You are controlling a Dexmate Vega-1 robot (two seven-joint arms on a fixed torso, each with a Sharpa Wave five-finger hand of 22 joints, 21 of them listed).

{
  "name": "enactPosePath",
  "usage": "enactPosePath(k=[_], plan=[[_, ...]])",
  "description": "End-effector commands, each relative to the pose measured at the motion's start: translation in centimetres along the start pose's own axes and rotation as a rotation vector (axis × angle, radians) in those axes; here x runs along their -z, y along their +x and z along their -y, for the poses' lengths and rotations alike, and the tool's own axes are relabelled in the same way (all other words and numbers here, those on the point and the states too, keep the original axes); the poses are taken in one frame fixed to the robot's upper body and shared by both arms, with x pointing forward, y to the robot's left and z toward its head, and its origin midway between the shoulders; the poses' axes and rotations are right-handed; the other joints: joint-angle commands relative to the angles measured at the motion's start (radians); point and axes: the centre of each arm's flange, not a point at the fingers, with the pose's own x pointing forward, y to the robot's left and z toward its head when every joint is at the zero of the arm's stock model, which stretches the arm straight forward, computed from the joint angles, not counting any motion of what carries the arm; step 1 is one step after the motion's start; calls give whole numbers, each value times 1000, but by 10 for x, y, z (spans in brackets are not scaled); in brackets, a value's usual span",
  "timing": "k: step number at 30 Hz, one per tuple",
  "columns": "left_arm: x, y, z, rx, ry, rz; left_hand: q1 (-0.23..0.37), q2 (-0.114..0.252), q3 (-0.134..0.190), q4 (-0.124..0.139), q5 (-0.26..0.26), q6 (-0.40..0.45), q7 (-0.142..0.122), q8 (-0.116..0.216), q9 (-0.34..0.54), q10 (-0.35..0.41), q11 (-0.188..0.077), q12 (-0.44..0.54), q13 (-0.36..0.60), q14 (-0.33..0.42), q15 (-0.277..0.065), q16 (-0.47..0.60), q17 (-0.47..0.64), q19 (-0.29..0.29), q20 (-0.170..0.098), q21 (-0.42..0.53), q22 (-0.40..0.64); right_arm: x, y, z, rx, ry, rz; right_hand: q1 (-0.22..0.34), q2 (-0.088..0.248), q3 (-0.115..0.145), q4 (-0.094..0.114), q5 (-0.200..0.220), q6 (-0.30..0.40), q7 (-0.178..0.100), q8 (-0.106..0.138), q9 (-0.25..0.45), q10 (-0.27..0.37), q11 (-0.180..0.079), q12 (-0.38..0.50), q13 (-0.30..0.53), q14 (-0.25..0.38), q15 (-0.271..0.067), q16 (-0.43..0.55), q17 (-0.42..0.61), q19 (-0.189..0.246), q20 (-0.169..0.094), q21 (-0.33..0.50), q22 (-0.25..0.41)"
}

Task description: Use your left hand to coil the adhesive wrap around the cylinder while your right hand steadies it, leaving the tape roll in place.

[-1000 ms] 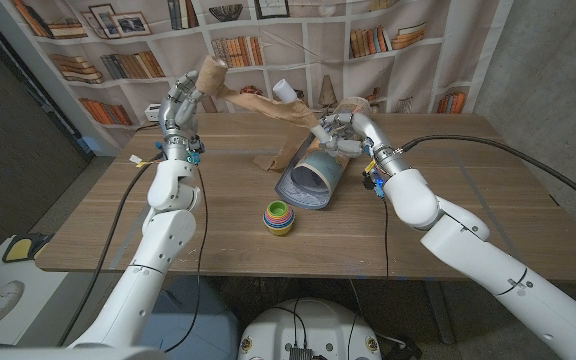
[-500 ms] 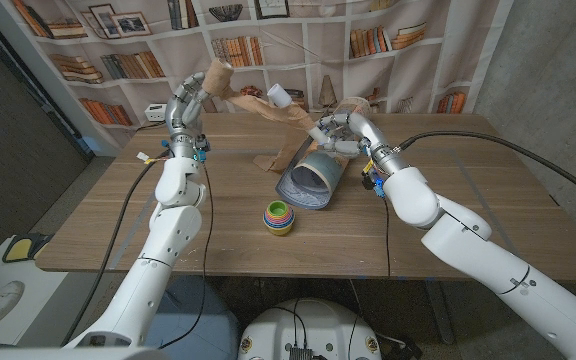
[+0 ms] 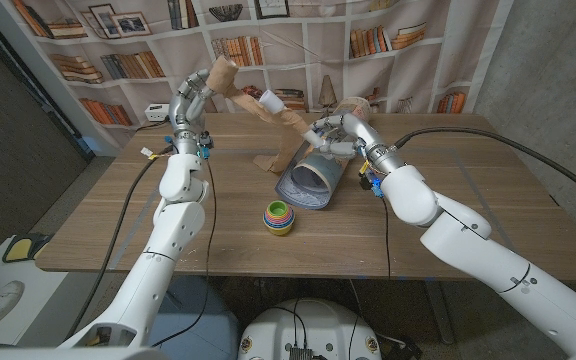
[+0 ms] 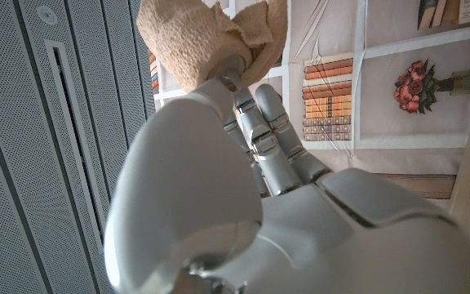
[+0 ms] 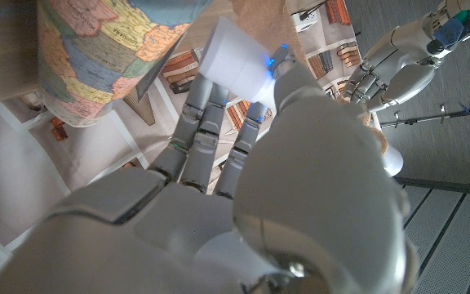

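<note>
A cylinder [image 3: 311,178] printed with a map lies on its side mid-table, its open end towards me. A tan adhesive wrap strip [image 3: 290,128] runs from near my right hand up and back to the tan roll [image 3: 220,73], which my left hand [image 3: 192,98] holds raised above the table's far left. In the left wrist view the roll [image 4: 204,39] sits at the fingers of my left hand [image 4: 243,180]. My right hand [image 3: 340,130] holds a small white piece above the cylinder's far end. The right wrist view shows my right hand [image 5: 243,171] and the map print [image 5: 88,57].
A stack of coloured cups [image 3: 278,215] stands in front of the cylinder. A loose end of wrap [image 3: 266,162] lies on the wooden table [image 3: 488,200]. The small white piece [image 3: 269,100] shows beside the strip. A bookshelf backdrop hangs behind the table.
My left hand has carried the roll a little rightwards, and the strip has followed. The white piece has drifted left. My right hand stays on the white piece.
</note>
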Motion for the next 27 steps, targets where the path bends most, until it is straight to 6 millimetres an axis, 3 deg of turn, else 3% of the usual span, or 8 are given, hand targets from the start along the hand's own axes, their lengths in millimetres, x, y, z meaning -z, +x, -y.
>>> enactPosePath(k=[1,27], plan=[[-4,6,5,24,13,23,3,7,1,2,4,-2,3,0,0,-7,0,5,2,75,-76,-3,35,-3,-1,8,2,-10,0,-2,-24,-37,7,1,10,141,29,3,-1,0,-3,4,41,-45,6,5,158,-274,8,5,7,-54,-6,2],[3,13,0,52,29,19,0,9,1,2,4,-3,1,3,-3,-9,0,6,0,75,-77,-2,35,-6,0,11,3,-25,10,-14,-63,-100,20,0,11,142,29,3,-2,-2,-2,3,41,-46,7,4,158,-274,8,5,7,-54,-8,2]])
